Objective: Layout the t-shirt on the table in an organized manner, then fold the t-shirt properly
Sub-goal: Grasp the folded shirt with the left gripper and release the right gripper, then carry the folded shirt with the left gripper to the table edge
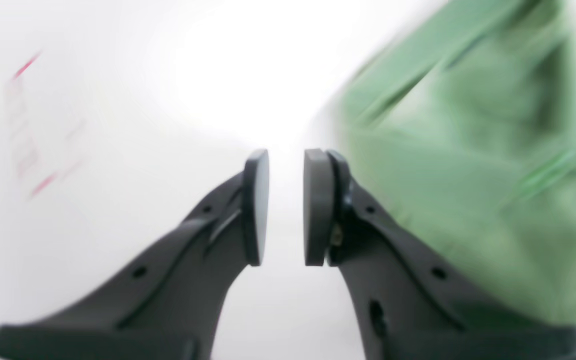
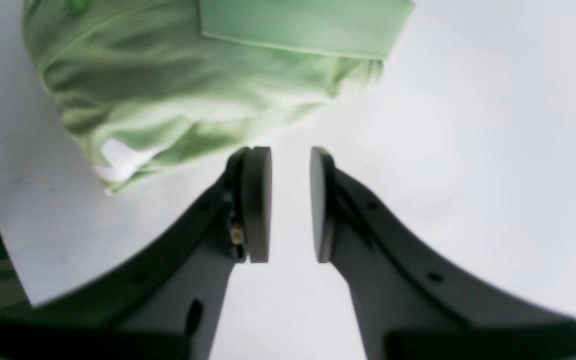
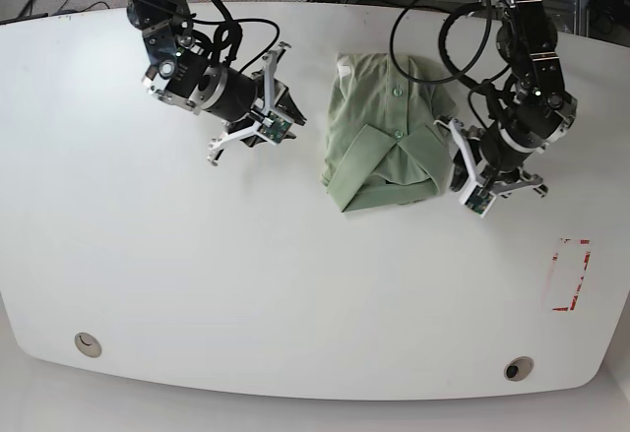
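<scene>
Count: one t-shirt (image 3: 384, 137), two arms with one claw each, two round grommet holes, one red rectangular marking (image 3: 569, 275).

Base view, left to right. The right claw (image 3: 246, 125) is hanging over the bare white surface (image 3: 197, 275) at upper left of the frame, with the fingers apart and nothing between them. Just right of it, at upper centre, the t-shirt is lying folded into a compact, roughly rectangular bundle of pale sage-green fabric, soft and creased, with small green buttons showing. The left claw (image 3: 489, 181) is sitting just beside the bundle's right edge; whether it is touching cannot be told. The red marking is lying at lower right, well apart from the shirt. The grommet holes (image 3: 88, 343) are sitting near the bottom edge, one left, one right.

Left wrist view: the left claw (image 1: 286, 207) is showing two flat, dark, rectangular pads with a narrow gap, gripping nothing; the blurred green fabric (image 1: 468, 150) is filling the right side.

Right wrist view: the right claw (image 2: 290, 205) is likewise parted and gripping nothing; the shirt (image 2: 193, 80) is lying at upper left, just beyond the pads.
</scene>
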`<state>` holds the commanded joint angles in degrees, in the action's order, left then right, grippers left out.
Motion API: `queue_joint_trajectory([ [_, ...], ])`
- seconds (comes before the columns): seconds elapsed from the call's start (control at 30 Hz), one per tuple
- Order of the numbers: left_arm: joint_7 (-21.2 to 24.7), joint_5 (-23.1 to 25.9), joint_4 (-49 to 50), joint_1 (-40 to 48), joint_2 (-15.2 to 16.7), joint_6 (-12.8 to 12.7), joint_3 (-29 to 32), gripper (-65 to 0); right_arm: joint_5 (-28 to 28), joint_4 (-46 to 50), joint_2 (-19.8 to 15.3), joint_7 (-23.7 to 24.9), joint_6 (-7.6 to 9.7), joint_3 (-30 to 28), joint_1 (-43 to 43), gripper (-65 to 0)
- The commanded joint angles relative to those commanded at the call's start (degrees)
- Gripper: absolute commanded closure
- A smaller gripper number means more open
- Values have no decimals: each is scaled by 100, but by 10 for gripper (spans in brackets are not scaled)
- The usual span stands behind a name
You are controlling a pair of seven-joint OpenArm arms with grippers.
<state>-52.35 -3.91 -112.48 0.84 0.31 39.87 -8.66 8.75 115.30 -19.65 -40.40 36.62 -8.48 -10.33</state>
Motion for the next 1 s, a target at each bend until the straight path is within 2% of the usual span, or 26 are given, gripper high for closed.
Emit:
queue_joint_trajectory([
  [0.07,9,132,44,-105,211,-563,431,-104,0,0,0,9,9,448,-26,-124],
  [0.1,9,167,44,-132,255,-695,554,-104,9,0,0,9,18,571,-26,-124],
  [0.13,44,211,53,-149,369,-1046,809,-104,9,0,18,9,123,835,-26,-124],
  [0.2,211,229,53,-114,527,-1424,1125,-104,9,0,18,9,281,1204,-18,-124],
  [0.23,413,264,53,-70,589,-1653,1301,-104,9,0,26,0,338,1415,0,-124],
  [0.3,835,360,97,97,686,-2075,1582,-104,9,-9,26,0,338,1749,9,-124],
  [0.33,1152,466,167,237,747,-2365,1811,-104,9,-9,26,0,338,1943,9,-124],
  [0.47,2057,958,536,580,800,-3042,2435,-104,9,-26,26,-9,338,2330,97,-124],
  [0.57,2804,1389,1046,826,782,-3367,2892,-106,9,-44,26,-18,338,2541,123,-124],
  [0.63,3121,1582,1310,923,782,-3525,3033,-106,9,-44,26,-18,338,2629,132,-124],
  [0.67,3402,1705,1556,1029,782,-3701,3077,-106,9,-44,26,-18,338,2690,132,-124],
  [0.77,3815,1767,2048,1108,765,-3930,3112,-106,9,-44,26,-18,338,2734,132,-124],
  [0.9,3965,1758,2488,1169,765,-3912,3033,-106,9,-44,26,-18,338,2734,132,-124],
  [1.0,3965,1749,2558,1222,695,-3903,2743,-106,9,-44,35,-18,338,2725,105,-124],
])
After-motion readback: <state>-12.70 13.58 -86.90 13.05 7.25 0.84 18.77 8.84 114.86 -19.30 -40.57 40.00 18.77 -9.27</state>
